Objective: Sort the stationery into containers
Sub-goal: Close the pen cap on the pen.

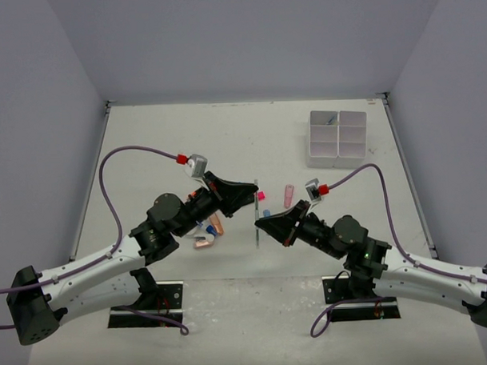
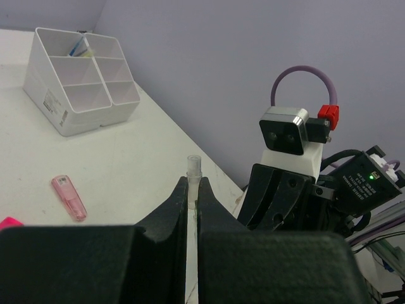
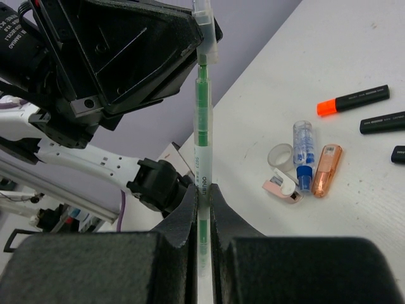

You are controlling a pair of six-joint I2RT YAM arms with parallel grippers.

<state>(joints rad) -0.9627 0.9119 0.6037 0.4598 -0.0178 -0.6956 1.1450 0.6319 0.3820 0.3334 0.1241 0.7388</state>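
A thin green pen (image 1: 256, 212) hangs above the table's middle, held near one end and at mid-barrel. My left gripper (image 1: 252, 193) is shut on its clear capped end (image 2: 193, 166); in the left wrist view the jaws (image 2: 193, 185) pinch it tightly. My right gripper (image 1: 262, 223) is shut on the pen's barrel (image 3: 202, 126), its tips (image 3: 202, 191) closed round the label. The white six-compartment organiser (image 1: 337, 137) stands at the far right, with something blue in one back compartment (image 2: 78, 48). Loose stationery lies below: an orange-capped highlighter (image 3: 352, 100), a tape roll (image 3: 280, 155), blue (image 3: 304, 155), copper (image 3: 326, 170) and pink (image 3: 281, 187) pieces.
A pink piece (image 1: 289, 195) lies on the table between the grippers and the organiser, also visible in the left wrist view (image 2: 68, 197). A pink cap (image 1: 261, 195) shows beside the pen. More black highlighters (image 3: 382, 121) lie under the left gripper. Grey walls enclose the table.
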